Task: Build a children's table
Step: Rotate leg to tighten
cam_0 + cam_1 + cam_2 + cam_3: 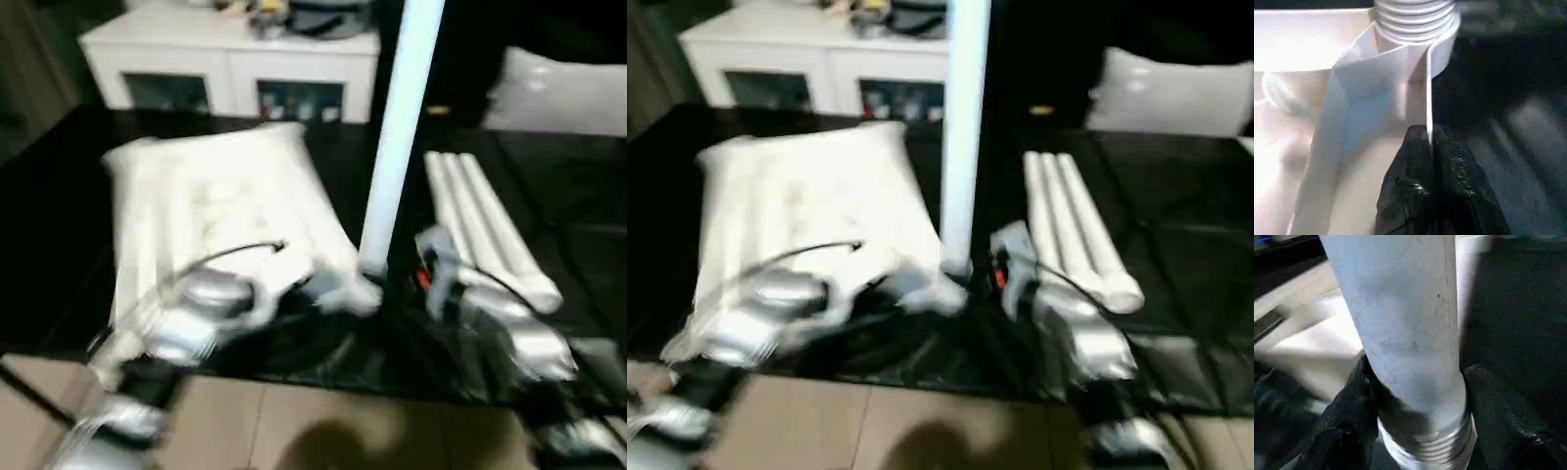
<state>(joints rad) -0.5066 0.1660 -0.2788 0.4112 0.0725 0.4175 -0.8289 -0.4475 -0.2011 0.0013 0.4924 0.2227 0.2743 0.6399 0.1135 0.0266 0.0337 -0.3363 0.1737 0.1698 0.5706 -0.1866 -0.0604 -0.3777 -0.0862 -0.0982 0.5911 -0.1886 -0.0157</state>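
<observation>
One leg (pixel 397 147) of the children's table stands upright at the near right corner of the upturned table top (pixel 220 211), which lies ribbed side up on a black mat (pixel 578 196). Head views: three more legs (pixel 1073 220) lie side by side on the mat to the right of the top, apart from it. By this showing no more than the first of four legs is under way, and three remain. The white low cabinet (pixel 230 59) stands beyond the mat, well clear; a pale cushion (pixel 1171 93) lies at far right. Bare mat separates the top from the loose legs, so there is room for the right arm to swing across; the mat's near edge meets tan floor (pixel 294 431) just behind the forearms.

Left wrist view: the left gripper (pixel 1431 139) is closed narrowly on a thin upright wall (pixel 1428 88) of the table top, beside the leg's threaded end (pixel 1413 19) at the corner socket. It appears to steady the top.

Right wrist view: the right gripper (pixel 1418 377) holds the leg low down, its black fingers (pixel 1354 396) on either side of the shaft just above the threads (pixel 1430 450). The threads are exposed, so the leg is judged not yet screwed home.
</observation>
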